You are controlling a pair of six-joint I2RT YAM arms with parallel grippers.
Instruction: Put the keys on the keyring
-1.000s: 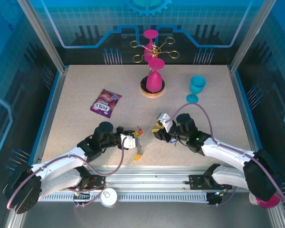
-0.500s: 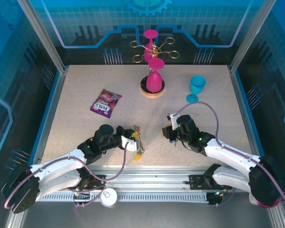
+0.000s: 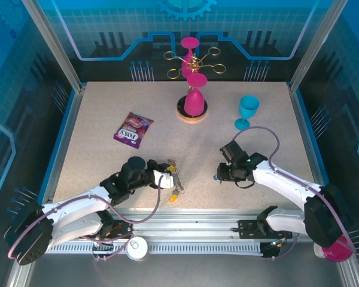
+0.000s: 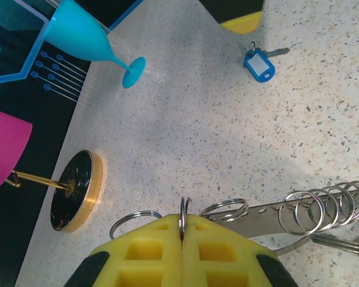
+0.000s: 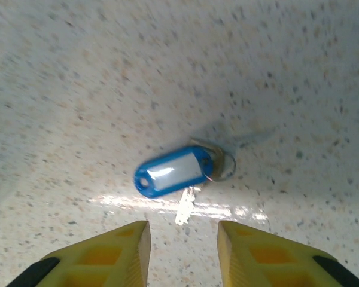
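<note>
Right gripper (image 5: 182,239) swings away from left gripper (image 4: 182,230), now hovers spread with the blue-tagged key (image 5: 170,171) just ahead of its tips on the table (image 5: 60,72); left pinches the keyring (image 4: 260,210), so key pickup looks next.

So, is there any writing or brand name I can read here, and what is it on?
"FOX'S": on the purple snack packet; its smaller print is too small to read.
No writing: the white label of the blue key tag looks blank.
Nothing else here is readable.
</note>
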